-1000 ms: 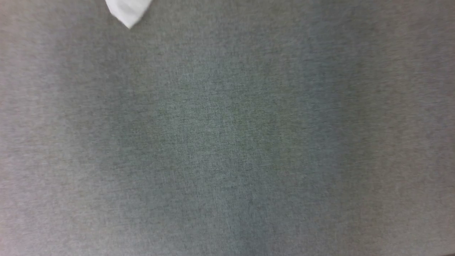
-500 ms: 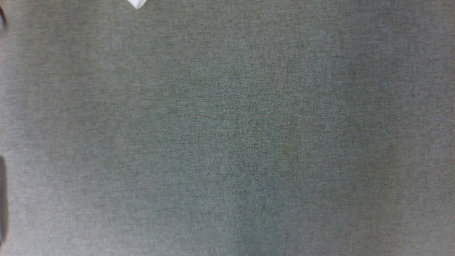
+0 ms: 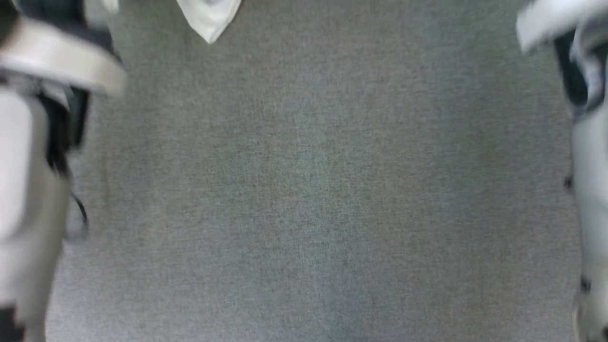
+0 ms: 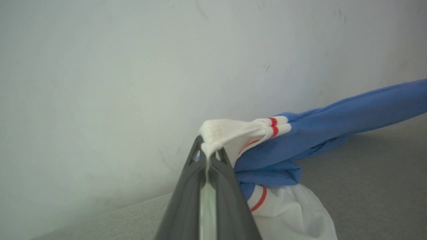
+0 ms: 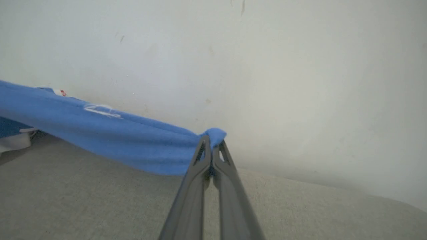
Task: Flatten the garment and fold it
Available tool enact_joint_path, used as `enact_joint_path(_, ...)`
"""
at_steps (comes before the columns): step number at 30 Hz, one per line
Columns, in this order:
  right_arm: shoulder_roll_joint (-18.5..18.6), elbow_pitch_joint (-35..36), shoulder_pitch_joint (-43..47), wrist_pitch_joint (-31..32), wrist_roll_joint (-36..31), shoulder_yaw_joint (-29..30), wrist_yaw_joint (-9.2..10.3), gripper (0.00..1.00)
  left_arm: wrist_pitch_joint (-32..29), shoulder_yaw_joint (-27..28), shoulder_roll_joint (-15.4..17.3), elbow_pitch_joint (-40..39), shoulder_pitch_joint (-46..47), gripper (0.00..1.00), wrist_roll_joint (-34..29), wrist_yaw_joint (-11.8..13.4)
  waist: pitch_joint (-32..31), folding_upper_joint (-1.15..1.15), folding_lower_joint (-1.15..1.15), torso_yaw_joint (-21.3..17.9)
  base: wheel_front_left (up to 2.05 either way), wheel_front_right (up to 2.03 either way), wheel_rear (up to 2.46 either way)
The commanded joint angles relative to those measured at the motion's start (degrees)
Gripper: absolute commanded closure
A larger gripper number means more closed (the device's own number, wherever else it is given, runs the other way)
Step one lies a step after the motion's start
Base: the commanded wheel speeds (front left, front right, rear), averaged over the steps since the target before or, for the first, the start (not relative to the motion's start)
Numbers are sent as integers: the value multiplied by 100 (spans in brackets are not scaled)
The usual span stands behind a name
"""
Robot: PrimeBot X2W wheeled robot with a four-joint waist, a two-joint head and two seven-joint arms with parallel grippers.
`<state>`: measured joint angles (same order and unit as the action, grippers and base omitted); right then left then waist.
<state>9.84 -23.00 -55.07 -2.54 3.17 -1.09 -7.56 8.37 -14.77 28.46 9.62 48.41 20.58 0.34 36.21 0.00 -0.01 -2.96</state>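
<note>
There is one garment (image 4: 333,123) and there are two grippers, the left gripper (image 4: 207,156) and the right gripper (image 5: 210,145), each with two long dark fingers. In the head view there are two pale forearms, the left forearm (image 3: 23,190) and the right forearm (image 3: 591,190), one at each side, and one white tip (image 3: 209,19) of cloth at the top edge. There is one grey surface (image 3: 304,190) and one pale wall (image 4: 100,83), and the one white cuff (image 4: 233,133) at the left gripper carries two short red bands (image 4: 273,121).
</note>
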Motion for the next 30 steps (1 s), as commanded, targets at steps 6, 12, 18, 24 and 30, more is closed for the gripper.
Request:
enact_joint_path(6,-87,1322,1689,324,380,226,8,100,-213,139,82,-1064,-1645,100,47,658,-768,0,1,-3,0,0,0)
enact_joint_path(12,-355,2235,3150,556,554,511,8,100,-421,120,50,-1690,-3058,100,75,1139,-1171,0,1,46,0,0,0)
enact_joint_path(18,-453,2664,4236,815,639,743,8,100,-738,6,69,-1736,-4084,100,179,1353,-1562,0,1,101,0,0,0)
enact_joint_path(24,-386,2730,5069,1248,837,744,8,100,-1288,-223,167,-1729,-4798,100,395,1303,-1876,0,1,131,0,0,0)
enact_joint_path(30,-63,2729,5693,1873,1209,343,8,100,-1892,-434,316,-1839,-5303,100,645,1193,-2125,0,1,137,0,0,0)
